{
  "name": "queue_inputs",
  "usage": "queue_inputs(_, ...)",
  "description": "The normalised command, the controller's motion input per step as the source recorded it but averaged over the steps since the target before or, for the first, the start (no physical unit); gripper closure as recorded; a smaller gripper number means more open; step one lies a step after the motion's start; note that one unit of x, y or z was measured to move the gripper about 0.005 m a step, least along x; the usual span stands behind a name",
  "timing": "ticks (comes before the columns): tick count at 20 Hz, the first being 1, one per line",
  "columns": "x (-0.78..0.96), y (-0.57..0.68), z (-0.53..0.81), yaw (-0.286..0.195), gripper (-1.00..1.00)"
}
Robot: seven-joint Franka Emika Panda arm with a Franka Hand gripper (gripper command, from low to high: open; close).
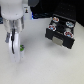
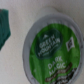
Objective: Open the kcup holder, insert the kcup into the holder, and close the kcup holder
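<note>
While the gripper (image 1: 19, 50) is hanging over the desk (image 1: 40, 65), its opening is unclear. The kcup (image 2: 54, 49) is showing a green printed lid, well apart from the kcup holder (image 1: 61, 34).

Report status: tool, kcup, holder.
Tool over kcup, grip unclear. Kcup holder open, pods inside. Nothing between them.

We count one kcup (image 2: 54, 49), one kcup holder (image 1: 61, 31) and four pods (image 1: 60, 27) inside it.
</note>
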Motion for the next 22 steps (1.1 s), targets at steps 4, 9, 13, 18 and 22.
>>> queue_inputs(4,0.04,0.08,0.03,-0.159,1.00)
queue_inputs(9,0.11,0.16,0.07,-0.151,1.00)
queue_inputs(13,0.03,0.07,0.19,-0.061,1.00)
queue_inputs(18,0.05,0.15,0.42,-0.010,1.00)
queue_inputs(22,0.05,0.04,0.18,-0.035,1.00)
